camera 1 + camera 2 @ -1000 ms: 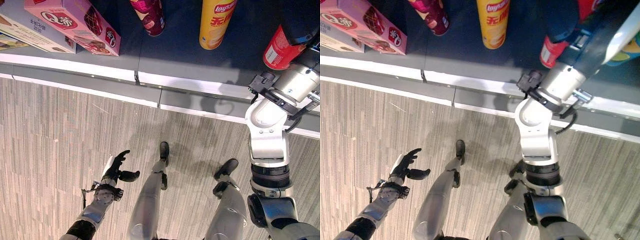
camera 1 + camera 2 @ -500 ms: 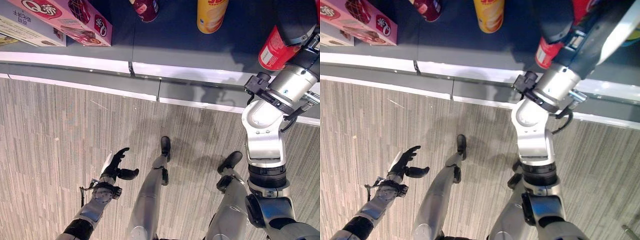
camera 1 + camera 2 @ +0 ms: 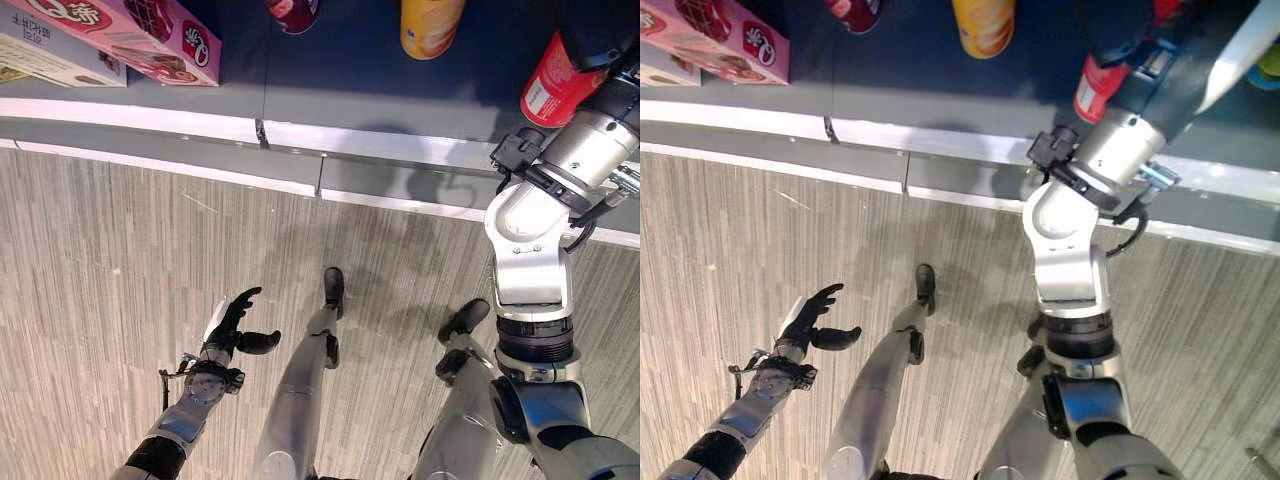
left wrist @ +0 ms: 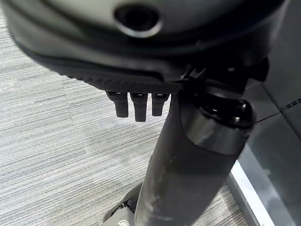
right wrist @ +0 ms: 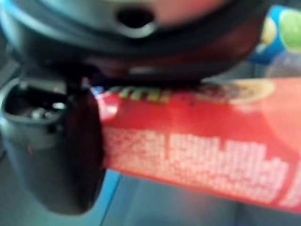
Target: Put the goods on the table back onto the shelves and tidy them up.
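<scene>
At the upper right of the left eye view the right hand [image 3: 592, 30] is clasped around a red can [image 3: 548, 92] and holds it over the dark shelf [image 3: 350, 90]. The right wrist view shows the thumb [image 5: 56, 155] curled against the can's side, so the grip looks firm, though the can sits tilted, not upright. Whether its base touches the shelf cannot be told.

On the same shelf, along the top edge, stand a yellow can [image 3: 430, 25] and a dark red can [image 3: 292, 12], well apart from each other and from the one in hand. A pink box [image 3: 150, 40] stands at the upper left beside a grey box [image 3: 50, 60].

The left hand [image 3: 232, 325] hangs low over the floor [image 3: 100, 280] at the lower left, fingers loose and holding nothing.

The main risk, as I judge it, is letting go while the can leans: it could tip, roll toward the shelf's pale front edge [image 3: 380, 145] and drop to the floor. Pushing it too far back could also knock something colourful seen behind it in the right wrist view, too blurred to name.
</scene>
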{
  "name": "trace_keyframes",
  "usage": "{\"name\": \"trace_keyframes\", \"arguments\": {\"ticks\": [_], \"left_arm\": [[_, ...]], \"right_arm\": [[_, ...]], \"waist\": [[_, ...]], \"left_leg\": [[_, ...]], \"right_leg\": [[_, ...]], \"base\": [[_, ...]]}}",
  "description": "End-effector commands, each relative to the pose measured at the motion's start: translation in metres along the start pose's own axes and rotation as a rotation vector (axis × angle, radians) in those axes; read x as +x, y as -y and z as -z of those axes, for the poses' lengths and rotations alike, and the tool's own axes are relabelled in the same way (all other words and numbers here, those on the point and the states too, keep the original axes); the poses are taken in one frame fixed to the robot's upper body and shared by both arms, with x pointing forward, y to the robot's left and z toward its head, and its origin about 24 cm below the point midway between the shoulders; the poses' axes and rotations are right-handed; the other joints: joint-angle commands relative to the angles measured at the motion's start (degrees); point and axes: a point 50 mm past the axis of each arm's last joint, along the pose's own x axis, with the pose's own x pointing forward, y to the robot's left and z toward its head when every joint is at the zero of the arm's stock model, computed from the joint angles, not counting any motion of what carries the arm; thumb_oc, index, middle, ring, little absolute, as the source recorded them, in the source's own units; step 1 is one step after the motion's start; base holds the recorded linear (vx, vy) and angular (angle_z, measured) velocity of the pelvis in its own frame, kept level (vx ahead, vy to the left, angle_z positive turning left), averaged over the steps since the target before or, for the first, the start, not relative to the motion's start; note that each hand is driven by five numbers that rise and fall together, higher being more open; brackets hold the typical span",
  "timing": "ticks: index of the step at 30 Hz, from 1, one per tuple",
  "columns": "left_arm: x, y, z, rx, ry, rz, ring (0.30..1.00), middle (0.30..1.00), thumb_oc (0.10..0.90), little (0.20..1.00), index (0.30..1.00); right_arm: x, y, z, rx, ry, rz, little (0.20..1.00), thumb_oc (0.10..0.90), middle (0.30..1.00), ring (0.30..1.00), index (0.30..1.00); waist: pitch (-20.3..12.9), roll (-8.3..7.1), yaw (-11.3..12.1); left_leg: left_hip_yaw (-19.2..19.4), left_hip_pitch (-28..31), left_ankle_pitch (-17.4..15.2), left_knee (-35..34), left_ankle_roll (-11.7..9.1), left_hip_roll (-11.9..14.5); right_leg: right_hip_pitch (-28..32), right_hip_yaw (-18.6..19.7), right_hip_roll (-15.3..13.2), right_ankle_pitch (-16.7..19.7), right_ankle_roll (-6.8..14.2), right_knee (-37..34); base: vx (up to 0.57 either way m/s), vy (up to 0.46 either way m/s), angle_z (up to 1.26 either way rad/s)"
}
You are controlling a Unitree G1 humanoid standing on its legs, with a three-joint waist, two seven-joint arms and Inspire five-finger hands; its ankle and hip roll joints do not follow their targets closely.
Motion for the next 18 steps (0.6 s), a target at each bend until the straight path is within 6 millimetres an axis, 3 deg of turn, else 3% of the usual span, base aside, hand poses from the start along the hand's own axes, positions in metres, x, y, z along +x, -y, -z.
{"name": "trace_keyframes", "arguments": {"ticks": [1,12,18], "left_arm": [[-0.0170,-0.0191,0.0173,0.038,-0.021,-0.038,0.900,0.900,0.800,0.900,0.900],[-0.0172,-0.0158,0.0153,0.038,-0.009,-0.021,0.900,0.900,0.800,0.900,0.900],[-0.0183,-0.0166,0.0151,0.040,-0.007,-0.021,0.900,0.900,0.800,0.900,0.900]], "right_arm": [[0.0374,0.0225,-0.0605,0.111,0.353,0.165,0.300,0.400,0.300,0.300,0.300],[0.0423,0.0249,-0.0650,0.085,0.382,0.198,0.300,0.400,0.300,0.300,0.300],[0.0424,0.0252,-0.0657,0.086,0.383,0.208,0.300,0.400,0.300,0.300,0.300]], "waist": [[-0.78,4.70,0.26],[-1.22,7.00,0.88],[-1.11,7.24,0.96]], "left_leg": [[-1.46,5.09,-9.29,-1.12,-2.27,1.94],[-1.48,4.06,-8.74,-2.04,-2.23,0.27],[-1.32,3.76,-8.58,-2.34,-2.20,0.02]], "right_leg": [[0.66,2.79,-4.31,-3.10,5.70,5.20],[-1.12,3.66,-5.48,-3.10,5.87,6.30],[-1.58,3.85,-5.67,-2.75,5.98,5.96]], "base": [[0.05,-0.006,0.06],[0.04,0.010,0.07],[0.00,0.000,0.00]]}}
